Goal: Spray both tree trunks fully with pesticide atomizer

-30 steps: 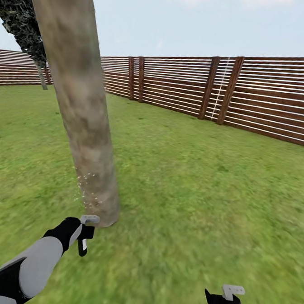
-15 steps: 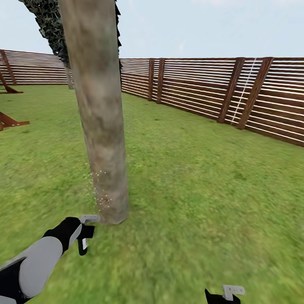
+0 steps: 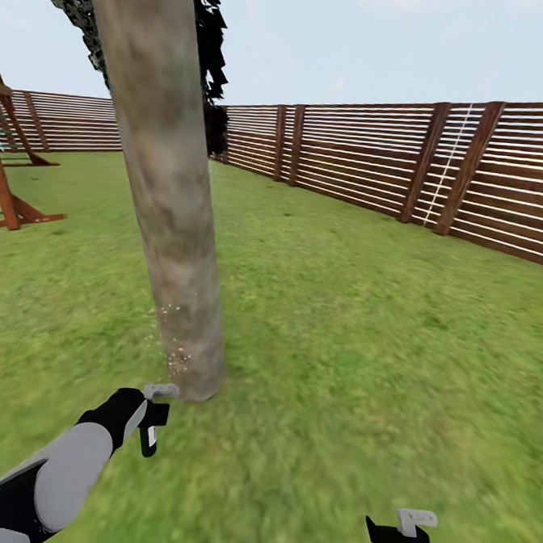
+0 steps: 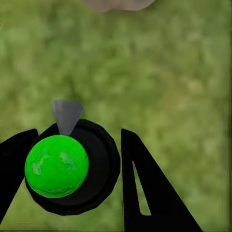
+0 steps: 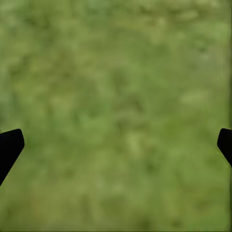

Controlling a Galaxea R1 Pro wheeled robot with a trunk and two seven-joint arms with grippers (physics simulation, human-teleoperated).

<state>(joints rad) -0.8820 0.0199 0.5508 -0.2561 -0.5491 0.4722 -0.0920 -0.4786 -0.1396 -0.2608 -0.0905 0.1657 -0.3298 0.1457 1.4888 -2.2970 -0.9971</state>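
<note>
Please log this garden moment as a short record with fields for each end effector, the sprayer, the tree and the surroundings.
left end effector: shut on the pesticide atomizer, low beside the trunk base
right end effector: open, nothing between its fingers, over grass
tree trunk: thick, mottled grey-brown, pale specks near its base
ground: grass
surroundings: brown slatted fence; wooden frame on the far left
</note>
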